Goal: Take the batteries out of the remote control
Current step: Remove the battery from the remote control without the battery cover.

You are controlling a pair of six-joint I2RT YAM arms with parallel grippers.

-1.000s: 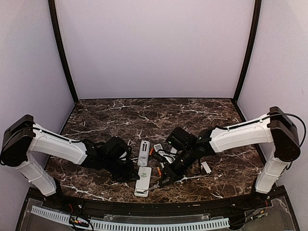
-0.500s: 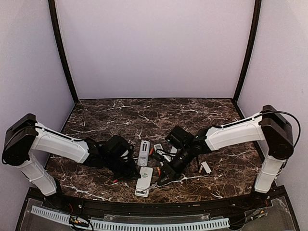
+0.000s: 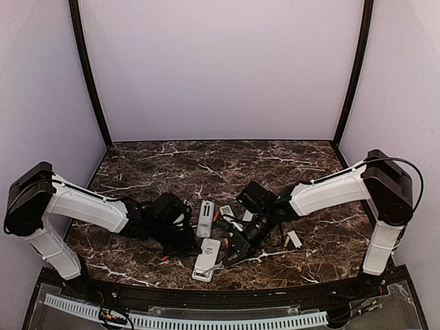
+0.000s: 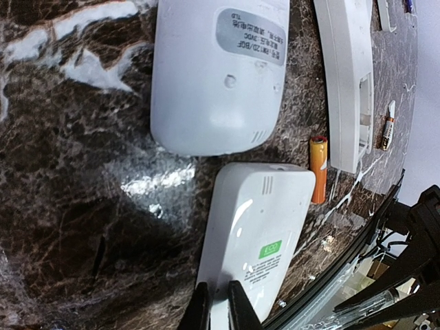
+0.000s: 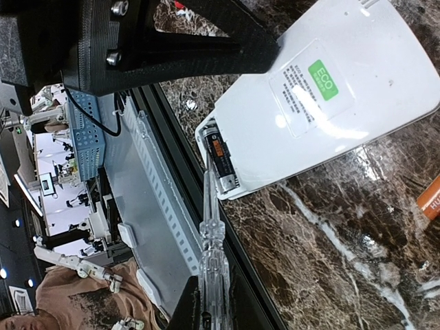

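A white remote control (image 3: 205,258) with a green ECO label lies back up near the front edge. My left gripper (image 4: 218,313) is shut on its long edge. The remote control's (image 5: 344,103) end compartment is uncovered and holds a dark battery (image 5: 221,159). My right gripper (image 5: 210,317) is shut on a clear screwdriver (image 5: 212,240), whose tip rests against that battery. A loose orange battery (image 4: 317,168) lies beside the remote's far end, also seen as an orange battery (image 5: 430,199) at the frame edge. Another small battery (image 4: 387,133) lies farther off.
A wider white remote (image 4: 220,69) and a slim white remote (image 4: 350,75) with an open compartment lie just beyond the held one. A small white cover plate (image 3: 294,238) sits to the right. The table's black front rail (image 5: 179,206) runs right under the screwdriver.
The right arm has shifted a little left and nearer the front, keeping the screwdriver at the remote's open end. The left arm has hardly moved.
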